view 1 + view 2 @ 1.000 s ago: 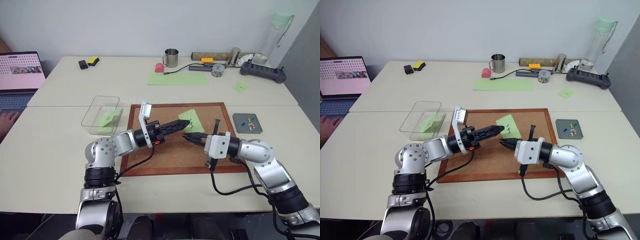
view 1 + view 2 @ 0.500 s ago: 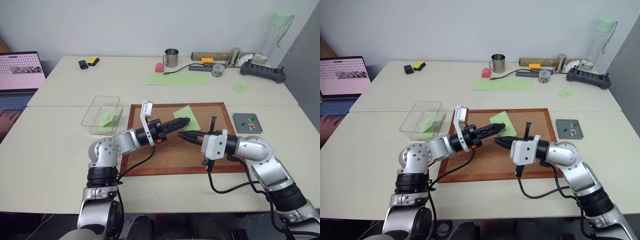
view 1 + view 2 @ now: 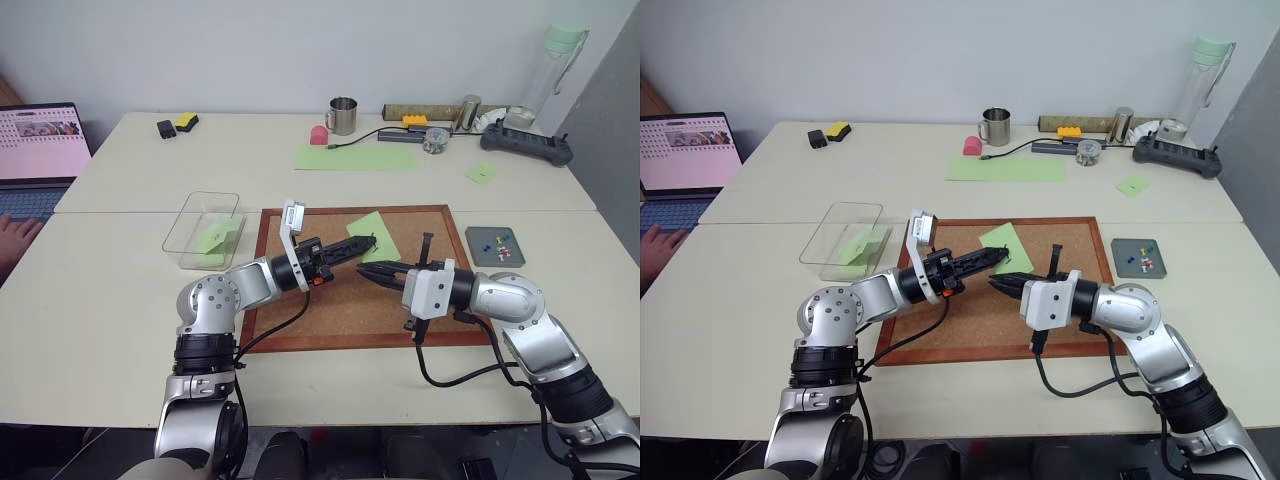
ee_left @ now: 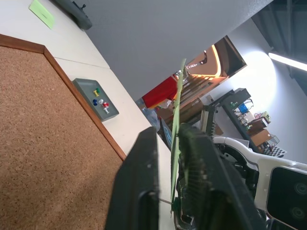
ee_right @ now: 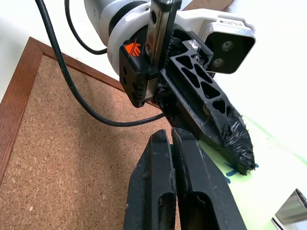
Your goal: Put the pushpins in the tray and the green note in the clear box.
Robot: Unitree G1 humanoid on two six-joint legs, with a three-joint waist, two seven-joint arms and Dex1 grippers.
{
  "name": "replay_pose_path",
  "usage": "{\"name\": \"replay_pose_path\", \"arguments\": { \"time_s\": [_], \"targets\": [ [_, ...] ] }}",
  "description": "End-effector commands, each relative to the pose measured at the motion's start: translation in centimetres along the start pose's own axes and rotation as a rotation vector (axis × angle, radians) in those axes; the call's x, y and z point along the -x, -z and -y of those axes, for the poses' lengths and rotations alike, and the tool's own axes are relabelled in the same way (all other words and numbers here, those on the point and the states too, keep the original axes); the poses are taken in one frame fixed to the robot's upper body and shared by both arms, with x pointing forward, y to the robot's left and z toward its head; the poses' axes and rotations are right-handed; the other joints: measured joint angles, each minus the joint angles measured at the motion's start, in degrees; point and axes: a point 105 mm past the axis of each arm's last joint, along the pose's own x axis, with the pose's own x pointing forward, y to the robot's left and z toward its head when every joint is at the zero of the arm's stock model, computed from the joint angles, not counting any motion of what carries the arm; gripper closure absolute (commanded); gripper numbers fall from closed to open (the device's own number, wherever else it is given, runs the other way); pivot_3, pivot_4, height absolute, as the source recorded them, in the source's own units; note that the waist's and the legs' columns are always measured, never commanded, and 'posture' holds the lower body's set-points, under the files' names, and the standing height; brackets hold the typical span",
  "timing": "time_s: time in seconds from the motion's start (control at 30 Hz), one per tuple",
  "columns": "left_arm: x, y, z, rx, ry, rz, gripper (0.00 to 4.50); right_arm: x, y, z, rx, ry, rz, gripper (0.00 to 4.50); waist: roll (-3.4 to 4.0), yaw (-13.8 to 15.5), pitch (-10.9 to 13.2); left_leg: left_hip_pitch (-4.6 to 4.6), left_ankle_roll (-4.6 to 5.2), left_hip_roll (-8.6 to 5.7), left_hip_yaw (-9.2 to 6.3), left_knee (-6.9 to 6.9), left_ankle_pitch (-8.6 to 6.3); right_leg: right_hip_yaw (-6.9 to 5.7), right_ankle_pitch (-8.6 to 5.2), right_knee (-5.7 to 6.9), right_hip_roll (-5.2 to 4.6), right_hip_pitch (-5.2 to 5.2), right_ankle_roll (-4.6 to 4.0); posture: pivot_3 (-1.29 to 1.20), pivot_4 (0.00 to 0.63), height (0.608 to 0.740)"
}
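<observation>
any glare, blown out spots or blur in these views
Left wrist view: a bright ceiling light flares at the edge, and the near fingers of the left hand are soft, with the green note edge-on between them. Right wrist view: the table is washed out to near white. Head views: evenly lit, soft shadows on the cork board.

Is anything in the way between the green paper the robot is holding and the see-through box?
Nothing visible blocks it. The left gripper is closing on the green note, lifted above the cork board. The clear box sits open-topped beside the board's left edge, and the stretch between holds only the board's wooden frame, lying flat below.
</observation>
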Motion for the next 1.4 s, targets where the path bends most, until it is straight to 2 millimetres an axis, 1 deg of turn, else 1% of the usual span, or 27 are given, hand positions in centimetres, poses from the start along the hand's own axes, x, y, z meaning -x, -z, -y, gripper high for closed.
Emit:
{"name": "replay_pose_path", "arguments": {
  "time_s": [0.03,0.2,0.33,0.4,0.47,0.53,0.67,0.77,0.83,0.87,0.97,1.03,1.13,1.2,1.23,1.33,1.4],
  "targets": [
    [-0.3,-0.6,1.2,-0.052,0.042,0.007,4.45,0.0,-1.3,0.7,0.033,0.019,0.044,4.50,0.00,0.00,0.00,0.00,0.00,0.00,0.00,0.00,0.00,0.00,0.00,0.00,0.00,0.00,0.00,0.00,0.150,0.740],
    [-0.2,-0.5,0.9,-0.062,0.027,0.001,4.45,0.1,-1.4,0.8,0.034,0.025,0.046,4.50,0.00,0.00,0.00,0.00,0.00,0.00,0.00,0.00,0.00,0.00,0.00,0.00,0.00,0.00,0.00,0.00,0.150,0.740],
    [-0.2,-0.1,-1.0,-0.120,-0.084,-0.029,4.45,0.3,-1.5,1.1,0.032,0.040,0.045,4.50,0.00,0.02,0.00,0.00,0.00,0.00,0.00,0.00,0.00,0.00,0.00,0.00,0.00,0.00,0.00,0.00,0.150,0.740],
    [-0.2,-0.2,-2.2,-0.198,-0.148,-0.037,4.45,0.4,-1.5,1.3,0.029,0.053,0.044,4.50,0.00,0.03,0.00,0.00,0.00,0.00,0.00,0.00,0.00,0.01,0.00,0.00,0.00,0.00,0.00,0.00,0.150,0.740],
    [-0.3,-0.8,-3.7,-0.298,-0.239,-0.027,4.45,0.5,-1.6,1.5,0.026,0.067,0.043,4.50,0.00,0.05,0.00,0.00,0.00,0.00,0.00,0.00,0.00,0.00,0.00,-0.01,0.00,0.00,0.00,0.00,0.150,0.740],
    [-0.3,-1.2,-4.5,-0.387,-0.283,-0.028,4.45,0.7,-1.6,1.7,0.022,0.081,0.042,4.50,0.00,0.07,0.00,0.01,0.00,-0.01,0.01,0.00,0.00,0.00,0.00,-0.01,0.00,0.00,0.00,0.00,0.150,0.740],
    [-0.7,-1.4,-4.8,-0.474,-0.287,-0.036,4.45,1.1,-1.7,2.3,0.009,0.126,0.040,4.50,-0.01,0.09,0.00,-0.01,0.00,-0.01,0.02,-0.01,0.00,0.01,0.00,-0.04,0.00,0.00,0.00,0.00,0.150,0.740],
    [-1.0,-1.5,-4.4,-0.507,-0.264,-0.036,4.45,1.5,-1.7,2.7,-0.010,0.166,0.034,4.50,-0.01,0.15,0.00,-0.01,0.02,-0.01,0.02,-0.01,-0.01,0.00,0.00,-0.03,0.00,0.00,0.00,0.00,0.150,0.740],
    [-1.2,-1.6,-4.0,-0.541,-0.250,-0.035,4.45,2.0,-1.3,3.2,-0.061,0.230,0.022,4.50,-0.01,0.15,0.01,-0.02,0.12,-0.02,0.02,-0.01,-0.07,0.00,0.00,-0.04,0.00,0.00,0.00,0.00,0.150,0.740],
    [-1.3,-1.7,-3.7,-0.589,-0.239,-0.043,4.45,2.5,-0.9,3.7,-0.113,0.290,0.014,4.50,-0.01,0.14,0.01,-0.02,0.19,-0.01,0.02,-0.01,-0.10,0.01,0.00,-0.03,0.00,0.00,0.00,0.00,0.150,0.740],
    [-1.9,-1.6,-2.3,-0.743,-0.181,-0.068,4.45,5.2,1.3,6.3,-0.332,0.568,-0.026,4.50,-0.07,0.14,0.05,-0.02,0.19,-0.02,0.02,-0.01,-0.11,0.02,0.00,-0.02,0.00,0.00,0.00,0.00,0.150,0.740],
    [-2.4,-1.4,-1.1,-0.820,-0.125,-0.074,4.45,7.2,3.4,7.0,-0.421,0.687,-0.095,4.50,-0.07,0.18,0.05,-0.04,0.15,0.01,0.00,-0.01,-0.08,0.00,0.00,0.01,0.00,0.00,0.00,0.00,0.150,0.740],
    [-3.0,-1.0,0.3,-0.947,-0.047,-0.109,4.45,10.0,6.2,7.5,-0.556,0.842,-0.189,4.50,-0.08,0.30,0.05,-0.05,0.03,-0.02,0.06,-0.01,-0.02,0.03,0.00,-0.03,-0.05,0.00,0.00,0.00,0.150,0.740],
    [-3.3,-0.2,0.9,-1.049,0.008,-0.161,4.45,11.8,8.0,7.8,-0.633,0.930,-0.243,4.50,-0.08,0.22,0.05,-0.02,0.19,-0.02,0.06,-0.04,-0.11,0.04,0.00,-0.02,-0.03,0.00,0.00,0.00,0.150,0.740],
    [-3.6,0.2,1.3,-1.087,0.039,-0.182,4.45,12.7,9.1,7.7,-0.689,0.968,-0.282,4.50,-0.07,0.18,0.05,-0.01,0.20,-0.02,0.06,-0.04,-0.11,0.04,0.00,-0.02,-0.01,0.00,0.00,0.00,0.150,0.740],
    [-4.2,0.7,1.9,-1.142,0.094,-0.206,4.45,14.8,11.8,7.3,-0.822,1.040,-0.371,4.50,-0.07,0.16,0.05,-0.01,0.22,-0.03,0.10,-0.04,-0.12,0.08,0.00,-0.03,-0.01,0.00,0.00,0.00,0.150,0.740],
    [-4.4,0.8,2.1,-1.162,0.113,-0.212,4.45,15.6,12.8,7.3,-0.880,1.069,-0.391,4.50,-0.06,0.11,0.06,-0.01,0.24,-0.03,0.13,-0.03,-0.13,0.11,0.00,-0.02,-0.01,0.00,0.00,0.00,0.150,0.740]
  ]
}}
